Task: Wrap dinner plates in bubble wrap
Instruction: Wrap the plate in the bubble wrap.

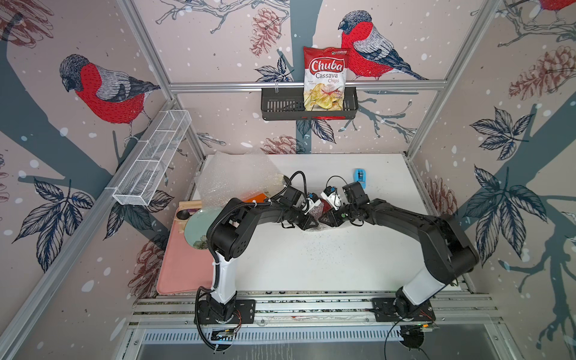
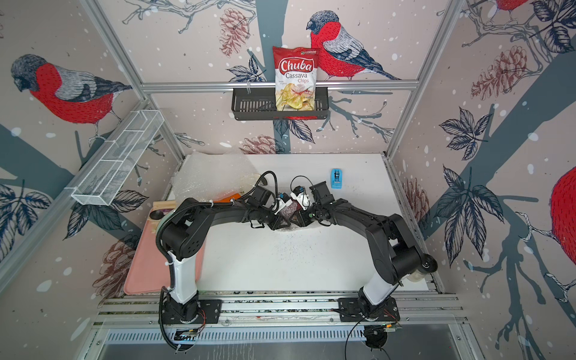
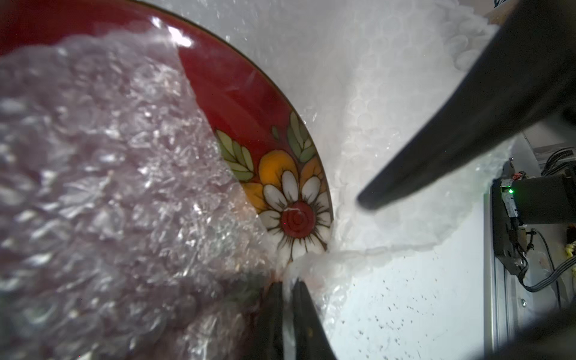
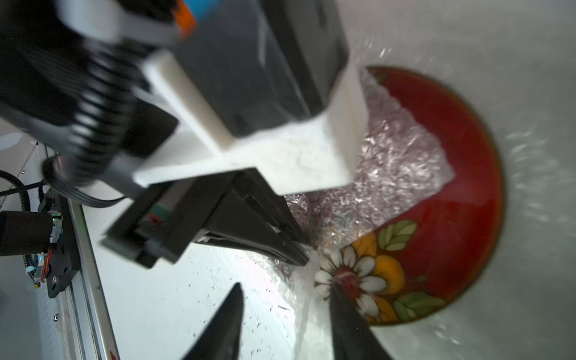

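Observation:
A dark red dinner plate with a flower pattern [image 3: 249,103] [image 4: 452,224] lies on a sheet of bubble wrap [image 3: 374,93] at mid table. A flap of that wrap [image 3: 109,187] [image 4: 389,162] is folded over most of the plate. My left gripper [image 3: 287,283] [image 4: 307,260] is shut on the wrap's edge beside the plate's rim. Close by, my right gripper [image 4: 286,283] is open, with one finger over the flower and the other over bare table. In both top views the two grippers [image 1: 313,223] [image 2: 288,218] meet over the half-covered plate. An orange plate [image 1: 257,197] peeks from under loose wrap.
More bubble wrap [image 1: 237,177] is piled at the back left. A pale green plate [image 1: 198,229] sits on a pink tray [image 1: 184,268] at the left. A blue tape dispenser [image 1: 359,177] stands at the back right. A chips bag [image 1: 325,78] sits in a black wall basket.

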You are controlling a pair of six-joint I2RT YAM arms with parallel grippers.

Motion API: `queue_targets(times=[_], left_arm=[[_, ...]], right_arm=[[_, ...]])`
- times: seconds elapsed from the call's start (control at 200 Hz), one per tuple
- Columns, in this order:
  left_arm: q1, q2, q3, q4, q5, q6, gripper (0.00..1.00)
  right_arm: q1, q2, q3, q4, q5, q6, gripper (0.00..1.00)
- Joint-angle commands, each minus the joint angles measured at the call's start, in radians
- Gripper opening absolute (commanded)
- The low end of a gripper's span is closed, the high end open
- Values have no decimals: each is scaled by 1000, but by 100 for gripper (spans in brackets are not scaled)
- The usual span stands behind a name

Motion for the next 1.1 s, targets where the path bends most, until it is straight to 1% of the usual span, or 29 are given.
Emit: queue_targets(times=[0.0,0.01,0.025,0.08,0.175,0.245,0.31,0.365,0.405,0.435,0.525,0.555,0.61,0.655,0.725,0.835,0.876,0.901,0.926,0.961,0.981,1.056,1.096], left_arm=[[3,-11,-22,-15,-81,-24,11],[5,-13,-24,-13,-81,-27,11],[5,-13,-26,-11,-79,-30,11],[5,-14,-28,-6,-79,-39,11],[6,-12,-27,-3,-76,-47,11],[6,-10,-20,-6,-76,-50,11],[6,-10,-9,-16,-77,-48,11],[6,-11,5,-28,-74,-47,12],[6,-14,14,-36,-73,-46,12],[6,-16,19,-42,-72,-45,12],[6,-21,27,-46,-78,-43,13],[7,-20,31,-50,-80,-43,13],[7,-14,47,-65,-84,-43,13],[9,-10,66,-83,-81,-41,13],[7,-1,105,-117,-77,-38,14],[8,25,161,-154,-86,-41,15],[9,36,178,-162,-103,-48,15],[9,46,186,-168,-112,-50,15],[10,56,195,-175,-124,-51,15],[11,69,205,-182,-142,-59,15],[11,77,210,-185,-148,-63,15],[17,98,221,-187,-156,-80,15],[21,101,220,-185,-152,-88,15]], right_arm=[[-24,-96,-32,-116,147,-121,96],[-26,-106,-38,-124,160,-135,99],[-28,-121,-46,-134,177,-157,100],[-32,-165,-77,-148,233,-205,100],[-30,-206,-115,-184,248,-324,100],[-32,-198,-128,-162,286,-377,100],[-35,-152,-108,-122,358,-372,94],[-63,-84,-55,-116,371,-330,80],[-94,-25,1,-141,360,-298,65],[-114,15,34,-161,362,-279,50],[-167,92,110,-200,360,-240,24],[-178,104,122,-210,345,-240,18],[-196,124,143,-234,311,-238,10],[-206,138,154,-246,294,-224,6],[-214,161,165,-258,280,-202,6],[-221,163,153,-230,314,-142,6],[-226,153,145,-214,322,-111,9],[-230,148,141,-206,325,-90,16],[-236,135,134,-196,333,-69,26],[-244,112,123,-180,342,-39,44],[-249,95,115,-170,345,-22,51],[-283,21,69,-131,332,50,71],[-310,-23,35,-107,325,93,79]])
